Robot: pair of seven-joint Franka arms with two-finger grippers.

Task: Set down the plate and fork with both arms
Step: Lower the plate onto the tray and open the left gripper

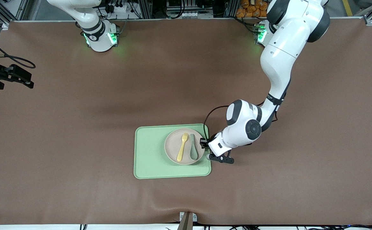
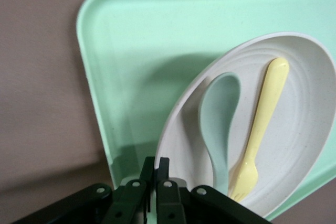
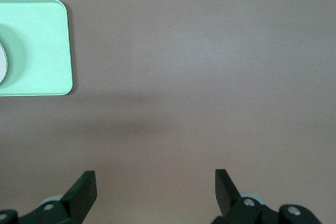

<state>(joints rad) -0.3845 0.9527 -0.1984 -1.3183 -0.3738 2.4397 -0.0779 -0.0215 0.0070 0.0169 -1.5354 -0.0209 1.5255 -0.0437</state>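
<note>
The off-white plate [image 1: 174,149] is held tilted just over the light-green tray [image 1: 149,153], at the tray's end toward the left arm. The pale-yellow fork [image 1: 182,147] lies in the plate beside a grey-green spoon [image 1: 193,149]. My left gripper [image 1: 204,143] is shut on the plate's rim; the left wrist view shows its fingers [image 2: 156,169] pinching the rim of the plate [image 2: 304,129], with the fork [image 2: 262,124] and the spoon [image 2: 218,119] in it. My right gripper [image 3: 156,179] is open and empty, over bare table; it is at the left edge of the front view.
The tray shows in the left wrist view [image 2: 136,51] and at the edge of the right wrist view [image 3: 37,45]. My black right gripper with its cable hangs over the right arm's end of the brown table.
</note>
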